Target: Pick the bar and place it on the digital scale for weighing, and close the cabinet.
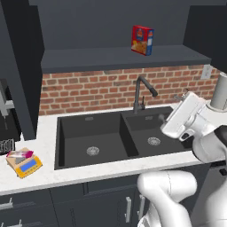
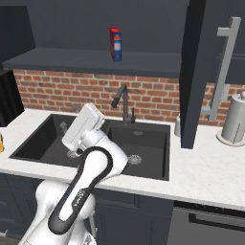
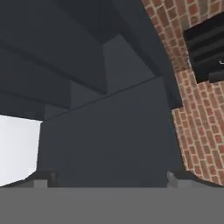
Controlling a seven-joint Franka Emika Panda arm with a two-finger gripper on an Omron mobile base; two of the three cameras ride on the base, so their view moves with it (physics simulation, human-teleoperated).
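Nearest in the left base view, at about 8 o'clock on the white counter (image 1: 48,175), sits the digital scale (image 1: 25,165) with the bar (image 1: 19,154) lying across its plate, pink and white. The right base view catches just a sliver of the scale's orange at its left edge, at 9 o'clock.

The double sink (image 1: 111,137) fills the middle of both base views, the dark faucet (image 1: 141,91) standing behind it toward 12 o'clock. The hand hovers above the sink's right basin, pointed up and away.

In the hand view the gripper (image 3: 109,178) shows two fingertips (image 3: 41,180) set wide apart with nothing between them, aimed at the dark underside of the cabinet (image 3: 105,144) with brick wall (image 3: 201,127) at 3 o'clock.

Farther back, a red and blue box (image 1: 142,40) stands upright on the open cabinet shelf. The right base view shows the cabinet door (image 2: 194,72) swung out edge-on at 2 o'clock, its long silver handle (image 2: 224,62) beside it, and a paper towel roll (image 2: 234,117) at 3 o'clock.
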